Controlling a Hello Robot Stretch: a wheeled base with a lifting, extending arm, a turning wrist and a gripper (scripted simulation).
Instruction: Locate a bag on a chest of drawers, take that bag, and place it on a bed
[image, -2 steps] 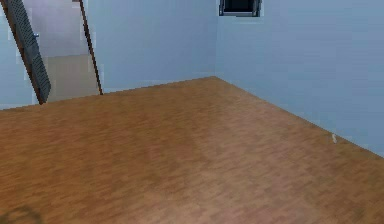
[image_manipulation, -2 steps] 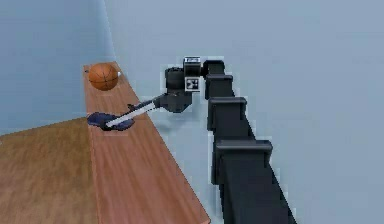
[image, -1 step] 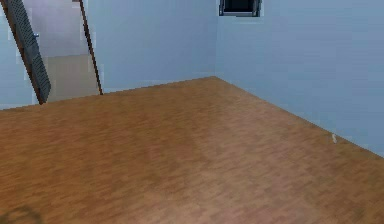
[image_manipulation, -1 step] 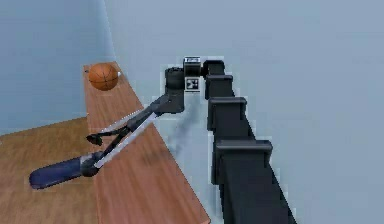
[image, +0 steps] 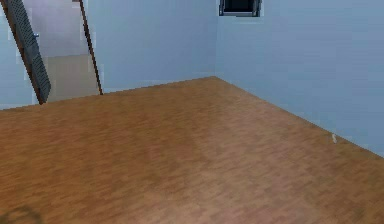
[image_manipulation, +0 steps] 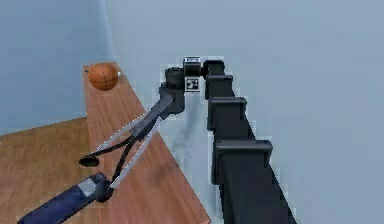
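In the arm side view the dark arm (image_manipulation: 235, 150) rises from the bottom edge, with white marker squares (image_manipulation: 193, 72) at its far end. My gripper (image_manipulation: 98, 170) reaches down to the left over a narrow wooden top (image_manipulation: 165, 180) that runs along the pale wall. A dark blue, rod-like thing (image_manipulation: 65, 202) shows at the fingers' end, but I cannot tell whether the gripper holds anything. An orange ball (image_manipulation: 102, 75) rests at the far end of the wooden top. I make out no shape that reads as a bag.
The forward view has a wide wooden floor (image: 180, 150) with pale blue walls meeting in a corner. A doorway (image: 62, 50) with a dark door leaf (image: 30, 60) stands at the upper left. A dark frame (image: 240, 7) hangs high on the right wall.
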